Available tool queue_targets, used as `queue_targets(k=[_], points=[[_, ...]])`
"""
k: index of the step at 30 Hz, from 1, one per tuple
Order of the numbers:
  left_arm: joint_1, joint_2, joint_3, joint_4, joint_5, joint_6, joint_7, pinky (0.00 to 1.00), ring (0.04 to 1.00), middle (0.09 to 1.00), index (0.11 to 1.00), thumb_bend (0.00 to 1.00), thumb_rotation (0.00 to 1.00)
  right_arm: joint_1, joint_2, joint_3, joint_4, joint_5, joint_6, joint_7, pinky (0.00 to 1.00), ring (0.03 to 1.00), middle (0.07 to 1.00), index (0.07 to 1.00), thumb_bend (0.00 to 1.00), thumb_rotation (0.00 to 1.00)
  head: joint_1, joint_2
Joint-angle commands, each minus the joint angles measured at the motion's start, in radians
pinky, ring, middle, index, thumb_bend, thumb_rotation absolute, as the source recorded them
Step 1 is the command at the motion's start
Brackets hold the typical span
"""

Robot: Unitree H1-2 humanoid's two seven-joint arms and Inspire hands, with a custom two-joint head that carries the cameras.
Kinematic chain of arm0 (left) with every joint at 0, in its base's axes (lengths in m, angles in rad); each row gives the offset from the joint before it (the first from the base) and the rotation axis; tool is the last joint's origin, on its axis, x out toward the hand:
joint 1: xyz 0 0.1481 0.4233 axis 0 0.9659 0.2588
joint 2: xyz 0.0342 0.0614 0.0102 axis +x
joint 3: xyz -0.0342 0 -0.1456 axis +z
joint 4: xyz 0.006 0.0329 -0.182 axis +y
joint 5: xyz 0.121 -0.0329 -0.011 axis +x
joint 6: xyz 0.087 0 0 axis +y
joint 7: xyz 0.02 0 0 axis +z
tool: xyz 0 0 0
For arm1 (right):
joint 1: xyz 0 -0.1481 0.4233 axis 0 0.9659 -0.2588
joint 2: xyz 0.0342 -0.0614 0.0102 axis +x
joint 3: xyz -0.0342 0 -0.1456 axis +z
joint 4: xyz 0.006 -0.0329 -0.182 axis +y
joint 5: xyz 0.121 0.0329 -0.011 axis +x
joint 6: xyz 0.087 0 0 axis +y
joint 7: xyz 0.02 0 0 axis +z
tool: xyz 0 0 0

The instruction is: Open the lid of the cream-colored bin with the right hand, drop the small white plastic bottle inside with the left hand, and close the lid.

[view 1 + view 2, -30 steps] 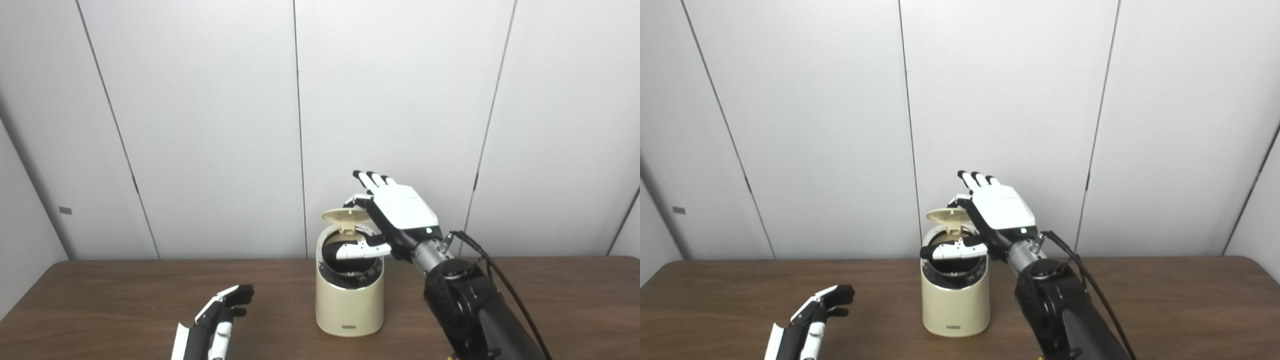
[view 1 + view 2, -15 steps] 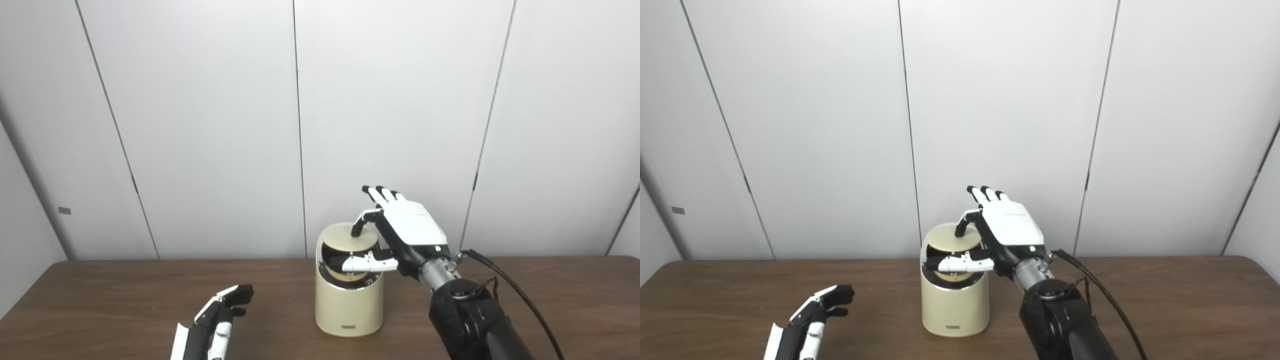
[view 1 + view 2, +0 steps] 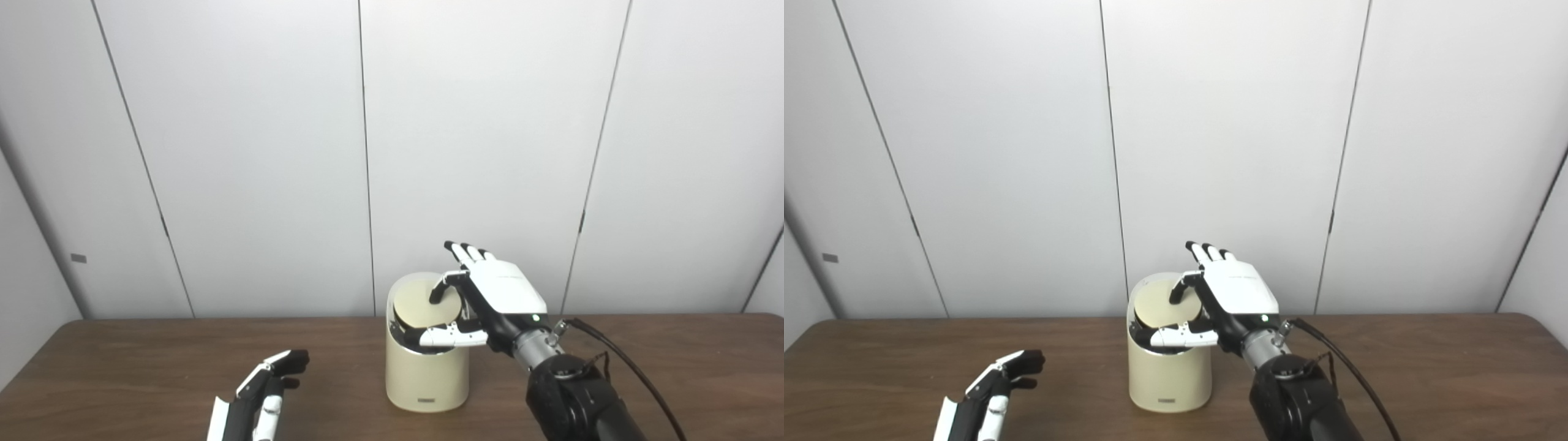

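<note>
The right hand (image 3: 499, 297) is over the top of the bin (image 3: 427, 367) with its fingers spread and holding nothing. One dark fingertip (image 3: 435, 297) touches the lid (image 3: 424, 304), the thumb reaches across the front of the rim, and the other fingers point up and away toward the wall. The left hand (image 3: 264, 392) is low at the front left, well apart from the bin, with its fingers loosely stretched forward and apart, and it holds nothing. I cannot tell whether it touches the surface (image 3: 153, 367) or is a little above it. The bin is a cream-colored cylinder that stands upright on the brown surface, so its long axis is vertical, and a small dark label is at the bottom of its front side. Its top has a dark ring inside the rim, visible at the front. The lid is a round cream disc. It is not fully down yet and is tilted, with its face turned toward the cameras and the far edge higher than the near edge. The bottle is not visible in either view.
</note>
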Motion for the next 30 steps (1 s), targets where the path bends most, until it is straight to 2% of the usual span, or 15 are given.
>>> queue_targets(k=[1,8,13,19,24,30], points=[[-0.005,-0.005,0.01,-0.031,0.023,-0.021,0.008,0.65,0.721,0.727,0.736,0.33,1.0,-0.014,-0.001,-0.008,0.018,0.014,-0.003,-0.026,1.0,1.0,1.0,0.686,0.97,0.94,0.002,0.001],[-0.002,-0.016,0.026,-0.041,0.036,-0.021,0.002,0.64,0.711,0.72,0.73,0.34,1.0,0.017,-0.012,0.013,0.119,0.05,-0.024,-0.101,1.0,1.0,1.0,0.717,0.94,0.94,0.008,0.006],[-0.004,-0.02,0.032,-0.044,0.039,-0.02,-0.004,0.64,0.711,0.721,0.73,0.32,1.0,0.026,-0.017,0.027,0.147,0.053,-0.014,-0.12,1.0,1.0,1.0,0.725,0.95,0.96,0.012,0.012],[-0.011,-0.02,0.037,-0.037,0.032,-0.021,-0.004,0.65,0.72,0.727,0.735,0.34,1.0,0.043,-0.017,0.045,0.201,0.061,-0.03,-0.191,1.0,1.0,1.0,0.716,0.98,0.97,0.014,0.004],[-0.009,-0.023,0.044,-0.043,0.034,-0.019,-0.007,0.65,0.721,0.726,0.734,0.32,1.0,0.068,-0.018,0.036,0.154,0.089,-0.034,-0.24,1.0,1.0,1.0,0.712,0.95,0.94,0.011,0.005],[-0.011,-0.021,0.045,-0.04,0.036,-0.02,-0.003,0.65,0.716,0.723,0.732,0.32,1.0,0.077,-0.03,0.016,0.07,0.123,-0.02,-0.214,1.0,1.0,1.0,0.702,0.93,0.93,0.012,0.005]])
